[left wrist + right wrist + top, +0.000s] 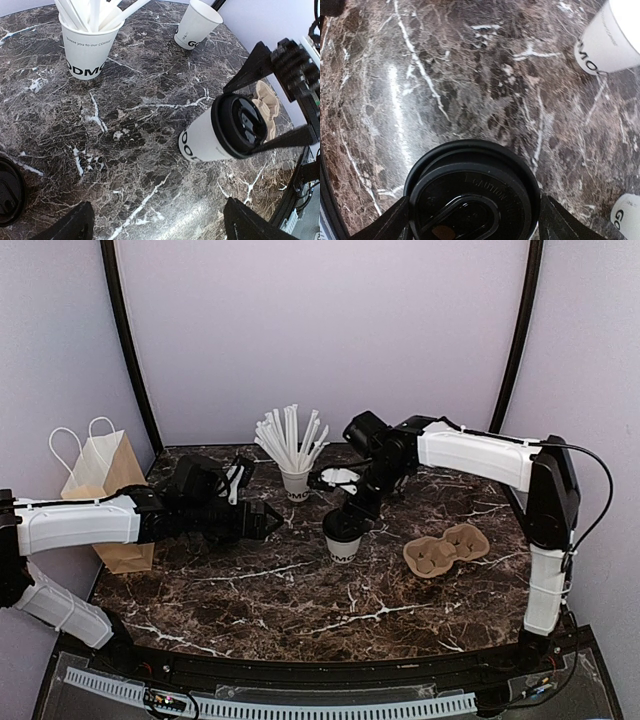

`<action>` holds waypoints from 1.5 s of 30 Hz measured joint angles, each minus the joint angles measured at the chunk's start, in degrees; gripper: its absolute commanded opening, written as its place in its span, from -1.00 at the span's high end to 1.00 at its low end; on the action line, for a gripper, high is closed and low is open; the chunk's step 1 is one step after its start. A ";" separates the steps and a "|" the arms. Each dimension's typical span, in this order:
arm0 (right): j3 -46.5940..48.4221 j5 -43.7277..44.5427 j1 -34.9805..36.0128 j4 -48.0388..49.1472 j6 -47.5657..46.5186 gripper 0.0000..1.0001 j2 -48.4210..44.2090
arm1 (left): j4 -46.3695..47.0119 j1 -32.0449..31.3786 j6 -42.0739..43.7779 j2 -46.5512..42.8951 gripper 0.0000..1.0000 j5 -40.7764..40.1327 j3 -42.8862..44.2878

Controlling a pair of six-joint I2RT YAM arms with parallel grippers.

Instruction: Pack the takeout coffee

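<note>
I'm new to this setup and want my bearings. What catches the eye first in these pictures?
The takeout coffee stands mid-table under its black lid, with the right gripper straddling the lid from above; whether it actually grips is unclear. Just behind stands a white cup bristling with straws. A brown paper bag stands at the table's left edge, and a cardboard cup carrier lies on the right.
</note>
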 measured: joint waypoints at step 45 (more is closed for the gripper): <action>-7.17 4.22 -26.18 2.12 5.42 -0.97 -7.02 | -15.76 0.00 2.12 1.60 -0.71 -4.74 14.49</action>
